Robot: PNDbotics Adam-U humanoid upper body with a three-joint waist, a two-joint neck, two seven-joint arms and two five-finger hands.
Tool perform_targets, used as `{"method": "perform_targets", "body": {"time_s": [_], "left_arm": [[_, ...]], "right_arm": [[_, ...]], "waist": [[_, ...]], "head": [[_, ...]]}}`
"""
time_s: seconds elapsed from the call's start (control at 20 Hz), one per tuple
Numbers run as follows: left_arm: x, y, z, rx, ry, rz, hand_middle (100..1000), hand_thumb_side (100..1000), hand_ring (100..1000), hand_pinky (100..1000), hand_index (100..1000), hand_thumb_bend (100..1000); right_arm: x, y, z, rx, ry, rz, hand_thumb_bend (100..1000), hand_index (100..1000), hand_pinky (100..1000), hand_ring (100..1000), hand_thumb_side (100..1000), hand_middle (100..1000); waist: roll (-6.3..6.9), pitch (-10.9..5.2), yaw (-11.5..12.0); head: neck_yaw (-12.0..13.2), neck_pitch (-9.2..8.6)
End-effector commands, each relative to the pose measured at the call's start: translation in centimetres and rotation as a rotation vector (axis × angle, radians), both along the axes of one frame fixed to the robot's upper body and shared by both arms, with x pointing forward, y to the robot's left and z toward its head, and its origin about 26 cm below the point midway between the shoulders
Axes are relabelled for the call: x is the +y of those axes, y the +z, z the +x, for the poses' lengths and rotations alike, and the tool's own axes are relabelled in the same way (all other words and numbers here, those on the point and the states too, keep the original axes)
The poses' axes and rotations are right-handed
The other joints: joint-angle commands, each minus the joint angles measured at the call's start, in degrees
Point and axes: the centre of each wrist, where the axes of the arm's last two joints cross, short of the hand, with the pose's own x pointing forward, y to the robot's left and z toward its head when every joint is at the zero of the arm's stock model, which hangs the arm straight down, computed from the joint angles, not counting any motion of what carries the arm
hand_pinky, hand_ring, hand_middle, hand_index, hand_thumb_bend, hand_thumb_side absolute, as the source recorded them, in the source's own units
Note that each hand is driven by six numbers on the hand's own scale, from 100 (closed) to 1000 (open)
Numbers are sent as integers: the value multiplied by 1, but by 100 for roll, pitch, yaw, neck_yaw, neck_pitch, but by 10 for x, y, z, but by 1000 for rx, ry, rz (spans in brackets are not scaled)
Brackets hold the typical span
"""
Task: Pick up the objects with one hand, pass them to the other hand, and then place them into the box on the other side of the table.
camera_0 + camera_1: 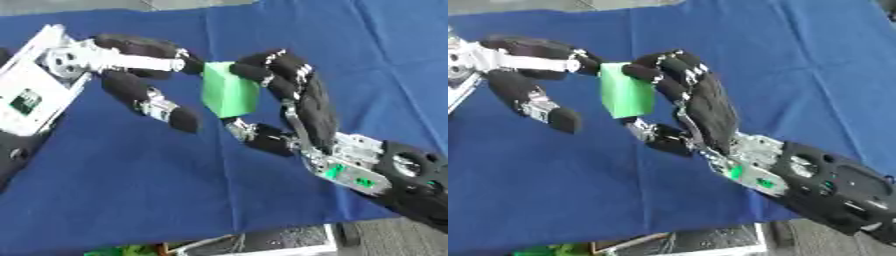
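1. Nearest me, past the near edge of the blue cloth, a strip of floor shows with a pale frame-like thing and something green that I cannot make out.
2. Just above that edge the right arm comes in from the lower right corner, over bare cloth.
3. Mid-worktop, the right hand curls its fingers over the top of the green block, thumb under it, so the block hangs clear of the cloth.
4. Beside it, the left hand reaches in from the left; one fingertip touches the block's upper left corner, the others spread wide and hold nothing.
5. Beyond both hands lies open blue cloth up to the far edge, with grey floor behind.
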Motion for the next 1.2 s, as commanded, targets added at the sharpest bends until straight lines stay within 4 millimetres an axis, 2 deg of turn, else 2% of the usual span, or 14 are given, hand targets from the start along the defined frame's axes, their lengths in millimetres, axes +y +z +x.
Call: {"method": "perform_targets", "body": {"time_s": [0.05, 0.15, 0.25, 0.5, 0.55, 0.6, 1.0, 1.2], "left_arm": [[-4, 11, -4, -43, -46, 40, 745, 1000, 1000, 1000, 892, 674], [-6, 12, -6, -47, -28, 47, 743, 1000, 1000, 1000, 888, 483], [-7, 14, -7, -54, -3, 53, 740, 1000, 1000, 1000, 884, 410], [-11, 15, -11, -58, 55, 45, 739, 1000, 1000, 1000, 883, 369], [-12, 16, -11, -60, 65, 43, 730, 1000, 1000, 1000, 876, 289], [-13, 16, -12, -62, 77, 38, 726, 1000, 1000, 1000, 874, 275], [-26, 17, -25, -100, 104, 22, 702, 1000, 1000, 1000, 854, 197], [-29, 15, -27, -94, 114, 7, 688, 1000, 1000, 1000, 846, 186]], "right_arm": [[-2, 6, 2, -29, -21, -13, 100, 621, 595, 596, 171, 611], [-2, 6, 2, -34, -28, -17, 100, 618, 596, 595, 162, 608], [-1, 6, 2, -39, -41, -21, 100, 617, 593, 593, 159, 606], [3, 1, 0, -53, -77, -39, 100, 615, 594, 593, 156, 604], [4, 1, -1, -58, -84, -43, 100, 613, 596, 594, 149, 602], [4, 0, -1, -63, -93, -48, 100, 613, 595, 593, 149, 601], [10, -4, -3, -87, -108, -72, 100, 610, 600, 594, 141, 598], [12, -5, -4, -88, -96, -75, 100, 609, 599, 593, 140, 597]], "waist": [[-13, -87, -3], [-11, -87, -2], [-11, -86, -2], [-15, -77, 1], [-14, -76, 1], [-13, -75, 0], [5, -77, 1], [12, -76, -5]], "head": [[-28, 8], [-36, 12], [-42, 17], [-41, 14], [-43, 12], [-47, 10], [-69, 13], [-74, 14]]}}
